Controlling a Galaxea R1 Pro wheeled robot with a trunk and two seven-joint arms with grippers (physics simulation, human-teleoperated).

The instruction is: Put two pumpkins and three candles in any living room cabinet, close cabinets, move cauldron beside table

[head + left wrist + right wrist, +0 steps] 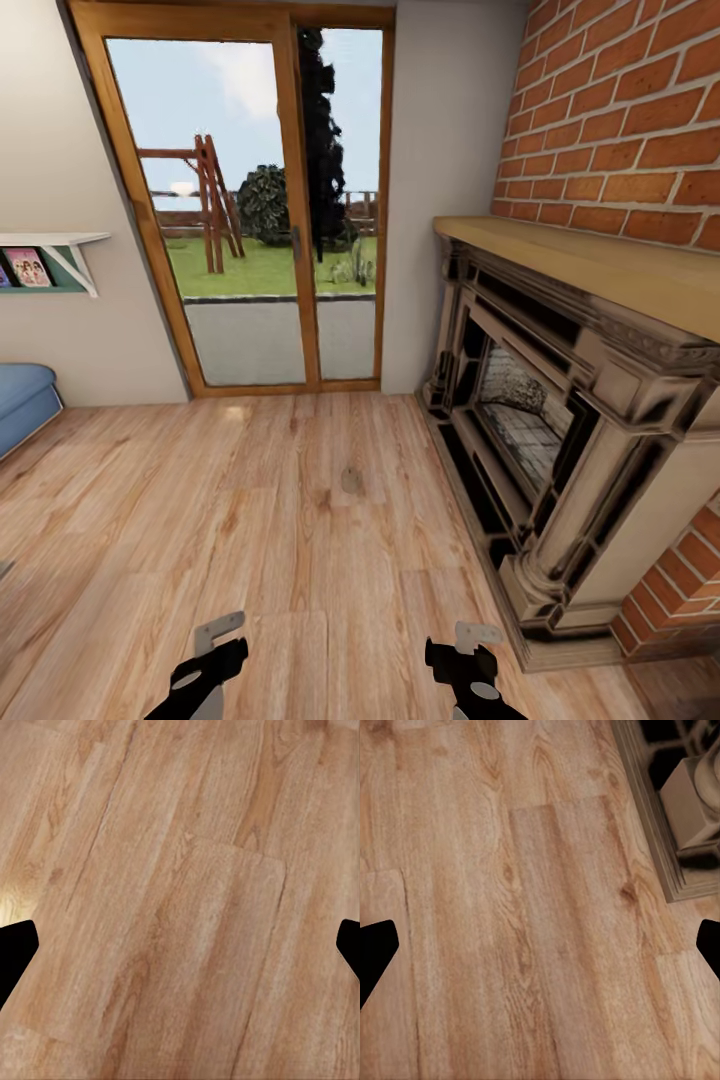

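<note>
Head view: both black grippers, left (222, 640) and right (462, 645), hang low over the light wooden plank floor (300, 500), beside a carved beige fireplace (560, 420) and glazed wooden door (250, 200). Right wrist view adds the fireplace plinth (690, 802). Both grippers stand open, empty.

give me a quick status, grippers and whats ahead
Left gripper open, empty. Right gripper open, empty. Bare wood floor ahead, glass door beyond. Fireplace close on the right.
</note>
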